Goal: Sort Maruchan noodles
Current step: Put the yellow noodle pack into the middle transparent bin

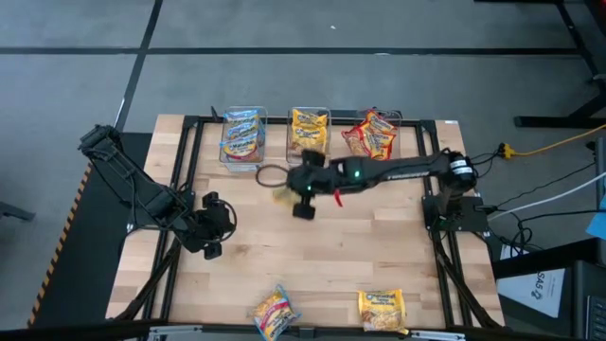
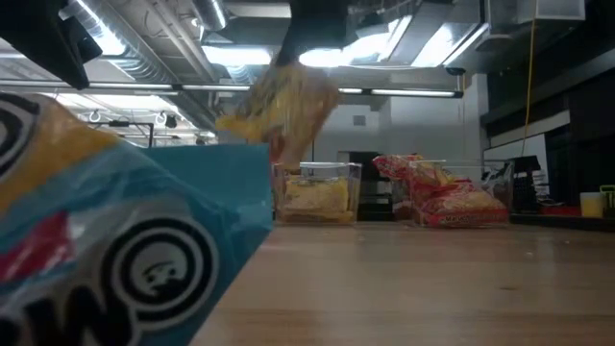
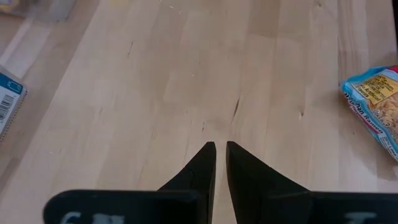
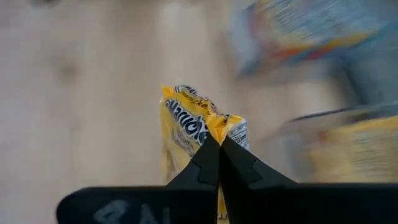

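Observation:
My right gripper point(image 1: 301, 194) hangs over the middle of the table, shut on a yellow-trimmed noodle packet point(image 4: 186, 137), which shows in the air in the low view point(image 2: 283, 111). My left gripper point(image 1: 213, 230) waits near the table's left side, shut and holding nothing point(image 3: 221, 149). At the far edge stand three clear bins with blue-trimmed point(image 1: 241, 137), yellow-trimmed point(image 1: 309, 131) and red-trimmed packets point(image 1: 372, 135). A blue-trimmed packet point(image 1: 275, 311) and a yellow-trimmed one point(image 1: 382, 308) lie flat by the near edge. My right gripper pinches the yellow-trimmed packet between its two fingers at the crimped end seam point(image 4: 219, 123). The fingers come from above, pointing down. The packet is lifted clear of the table and hangs below them point(image 2: 288, 125), tilted.
A blue-trimmed packet point(image 2: 106, 250) lies right in front of the low camera and blocks its left half. In the left wrist view the same blue-trimmed packet point(image 3: 376, 106) lies off to one side. Bare wood spans the table's middle point(image 1: 350, 246).

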